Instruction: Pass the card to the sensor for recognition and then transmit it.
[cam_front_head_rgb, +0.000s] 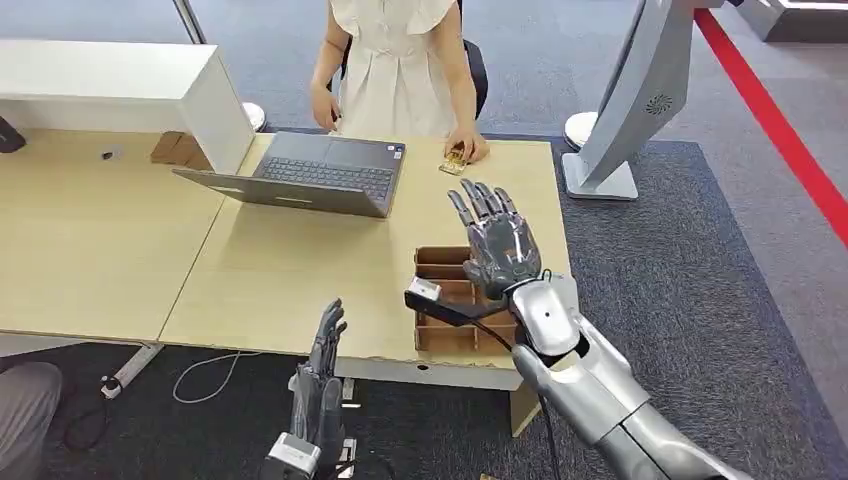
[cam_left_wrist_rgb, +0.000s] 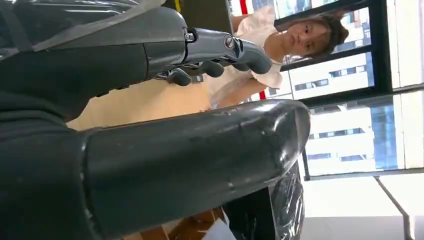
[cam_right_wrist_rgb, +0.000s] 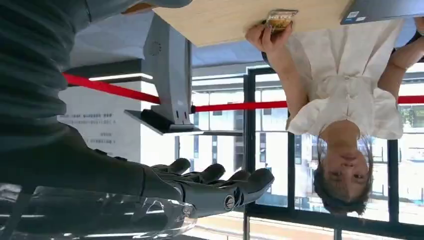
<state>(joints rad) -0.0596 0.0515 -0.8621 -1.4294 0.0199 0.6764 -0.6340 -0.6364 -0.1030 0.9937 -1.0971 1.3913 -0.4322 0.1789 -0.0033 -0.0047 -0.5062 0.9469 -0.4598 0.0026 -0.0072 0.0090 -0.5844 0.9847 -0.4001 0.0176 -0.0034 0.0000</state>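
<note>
A small patterned card (cam_front_head_rgb: 456, 160) lies on the far edge of the wooden table (cam_front_head_rgb: 300, 270), under the fingers of a person's hand (cam_front_head_rgb: 468, 148); the right wrist view shows the same card (cam_right_wrist_rgb: 280, 17) in that hand (cam_right_wrist_rgb: 266, 36). My right hand (cam_front_head_rgb: 497, 240) hovers palm-down above a divided cardboard box (cam_front_head_rgb: 440, 262), fingers (cam_right_wrist_rgb: 220, 182) spread and holding nothing, well short of the card. A black bar-shaped device with a white label (cam_front_head_rgb: 426, 291) is mounted on my right wrist. My left hand (cam_front_head_rgb: 322, 375) hangs below the table's front edge, fingers (cam_left_wrist_rgb: 220, 52) straight and empty.
An open grey laptop (cam_front_head_rgb: 310, 175) stands left of the card. A person in a white dress (cam_front_head_rgb: 395, 60) sits behind the table. A white kiosk stand (cam_front_head_rgb: 625, 110) rises on the right, on grey carpet near a red barrier belt. A white cabinet (cam_front_head_rgb: 130, 80) is at far left.
</note>
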